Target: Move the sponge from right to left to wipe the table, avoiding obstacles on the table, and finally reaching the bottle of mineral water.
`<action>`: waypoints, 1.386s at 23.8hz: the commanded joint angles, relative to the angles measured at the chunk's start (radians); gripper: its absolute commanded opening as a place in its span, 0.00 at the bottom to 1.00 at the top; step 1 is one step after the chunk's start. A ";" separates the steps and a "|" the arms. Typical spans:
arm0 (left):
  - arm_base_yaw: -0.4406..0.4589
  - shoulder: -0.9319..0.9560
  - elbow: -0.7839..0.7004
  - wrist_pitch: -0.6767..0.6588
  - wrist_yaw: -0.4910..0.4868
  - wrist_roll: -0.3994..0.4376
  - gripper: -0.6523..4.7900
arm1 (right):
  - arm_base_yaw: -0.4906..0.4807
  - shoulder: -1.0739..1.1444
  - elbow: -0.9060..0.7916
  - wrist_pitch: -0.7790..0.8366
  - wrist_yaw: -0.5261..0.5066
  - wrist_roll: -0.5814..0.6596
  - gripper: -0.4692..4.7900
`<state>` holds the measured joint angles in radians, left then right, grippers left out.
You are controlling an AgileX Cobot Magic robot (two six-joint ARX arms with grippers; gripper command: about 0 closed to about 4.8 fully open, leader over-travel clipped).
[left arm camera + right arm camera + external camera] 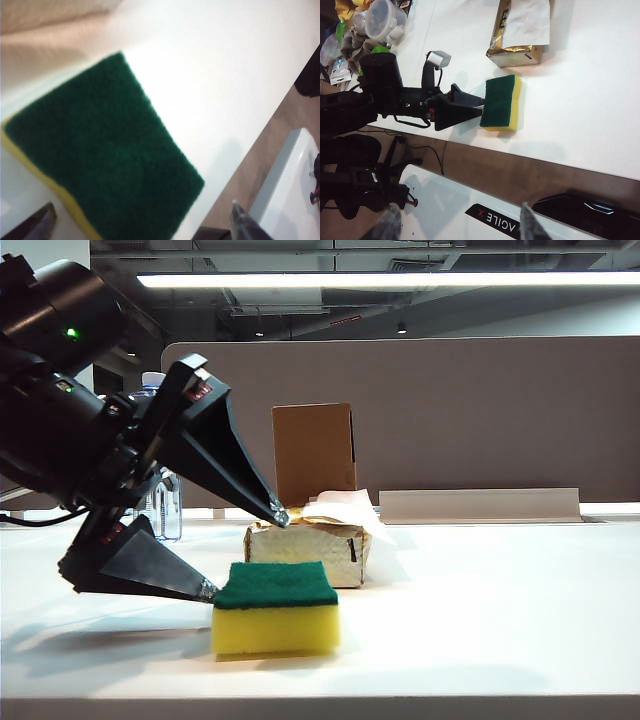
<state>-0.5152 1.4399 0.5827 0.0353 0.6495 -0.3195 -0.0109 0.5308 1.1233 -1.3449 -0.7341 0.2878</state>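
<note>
- The sponge lies flat near the front edge of the white bench, green scouring face up, yellow foam beneath; its long axis runs back from that edge, one long side facing the left arm.
- The left tool sits at that long side, its two black fingers spread wide, holding nothing. One fingertip rests at the sponge's upper left corner; the other hangs higher, its tip near the tissue pack, behind the sponge.
- The left arm comes in low from the sponge's left, wrist angled so the fingers slope down toward the bench.
- In the left wrist view the sponge fills the space ahead of the two parted fingertips.
- Just behind the sponge stands the crumpled tissue pack; behind that, the upright cardboard box.
- The bottle of mineral water stands well to the sponge's left, mostly hidden by the arm.
- The right tool hangs high above the bench edge, well clear of the sponge, fingers apart and empty.
</note>
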 commanded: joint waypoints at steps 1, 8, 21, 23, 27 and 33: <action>0.000 0.030 0.002 0.027 -0.002 -0.011 1.00 | 0.000 0.000 0.004 0.003 -0.005 0.000 0.67; -0.001 0.108 0.003 0.081 -0.002 -0.040 1.00 | 0.000 0.000 0.004 0.002 -0.005 0.000 0.67; -0.001 0.126 0.003 0.093 -0.074 -0.145 0.78 | 0.000 0.000 0.004 0.002 -0.005 0.000 0.67; -0.001 0.126 0.003 0.092 -0.074 -0.154 0.73 | 0.000 0.000 0.004 0.002 -0.005 0.000 0.67; -0.001 0.126 0.003 0.092 -0.090 -0.167 0.73 | 0.000 0.000 0.004 0.003 -0.005 0.000 0.67; -0.001 0.152 0.005 0.092 -0.093 -0.167 0.61 | 0.000 0.000 0.004 0.002 -0.005 0.000 0.67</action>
<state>-0.5156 1.5719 0.5915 0.1734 0.5823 -0.4870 -0.0109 0.5308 1.1233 -1.3457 -0.7341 0.2878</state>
